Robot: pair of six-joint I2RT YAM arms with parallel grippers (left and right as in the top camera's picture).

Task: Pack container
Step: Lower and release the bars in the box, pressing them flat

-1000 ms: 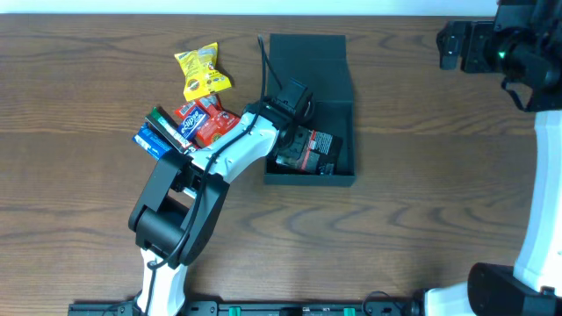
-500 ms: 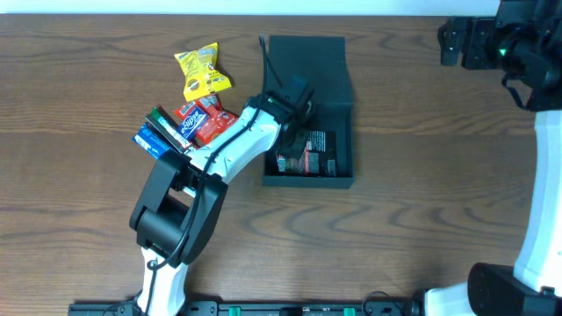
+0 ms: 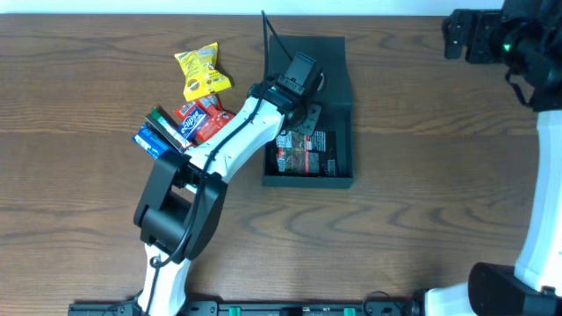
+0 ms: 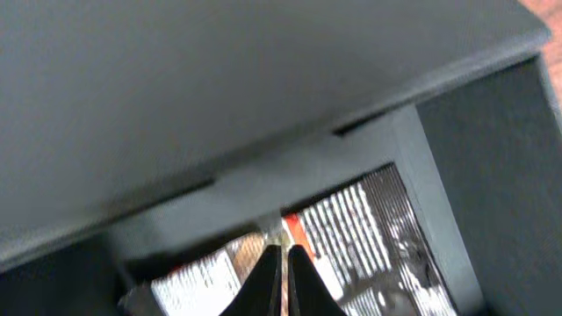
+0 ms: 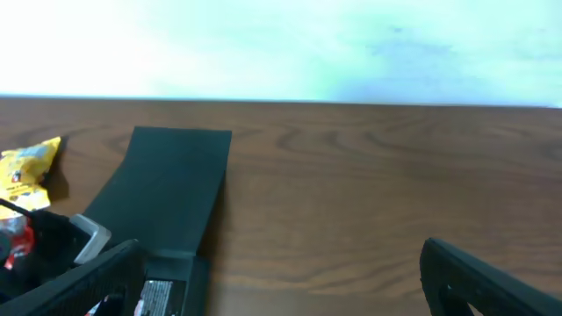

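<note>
The container [image 3: 345,140] is a dark square box in the middle of the table, with its flap lid [image 3: 323,51] laid open at the far side. One dark snack packet [image 3: 304,153] with white print lies inside. My left gripper [image 3: 306,112] is shut and empty over the box's far inner wall; in the left wrist view its tips [image 4: 283,252] hang just above the packet [image 4: 373,224]. My right gripper [image 3: 474,39] is open and empty, raised at the far right; its view shows the lid [image 5: 171,175].
Loose snack packets lie left of the box: a yellow one [image 3: 201,72], red ones [image 3: 207,125], and blue and green ones [image 3: 153,133]. My left arm reaches over them. Bare wood table lies right of the box [image 3: 421,158].
My left gripper has pulled back from over the packet toward the box's far wall and lid. The packet it was on now lies flat in the box. The right arm barely moved.
</note>
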